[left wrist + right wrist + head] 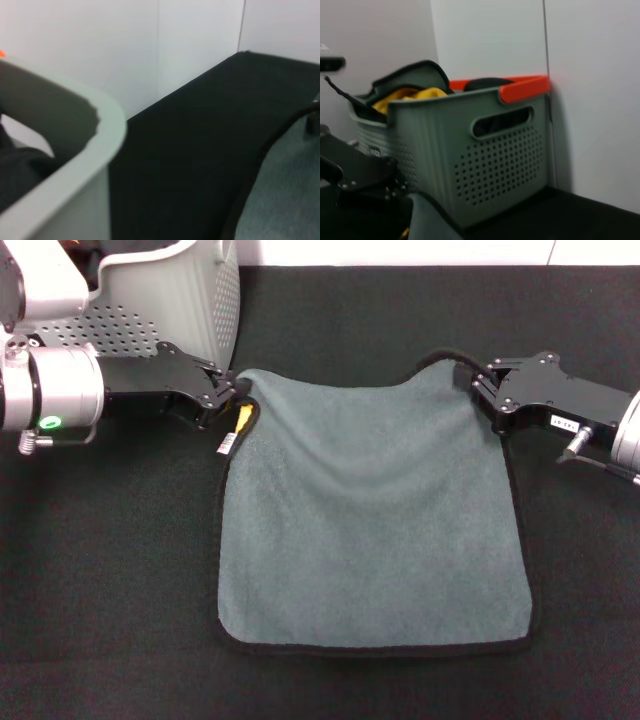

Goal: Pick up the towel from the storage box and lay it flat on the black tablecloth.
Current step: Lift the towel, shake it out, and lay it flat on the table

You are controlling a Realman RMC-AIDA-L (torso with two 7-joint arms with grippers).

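White wall behind, black tablecloth (110, 590) covering the whole work surface. Left gripper (226, 392) sits low over the cloth, its fingers pinched shut on one far corner of the towel (370, 520); a flash of the yellow underside and a small white tag (227, 444) show just below the pinch. Right gripper (482, 390) is level with it across the sheet, closed on the other far corner, the black edging running into its fingertips. Between the two grips the far hem sags a little and a few soft folds run down from it; toward the robot from both grippers the towel lies spread grey-green side up, near edge and both near corners flat on the tablecloth. Just behind the left gripper stands the storage box (190, 300), pale grey and perforated; the right wrist view shows another yellow-and-black cloth (410, 92) heaped in it and an orange rim (525, 86) behind. Judgement: pick-up and carry are done, laying nearly so. Left to do, it seems: lower the two held corners, take out the slack along the far hem, let go, pull both arms clear.
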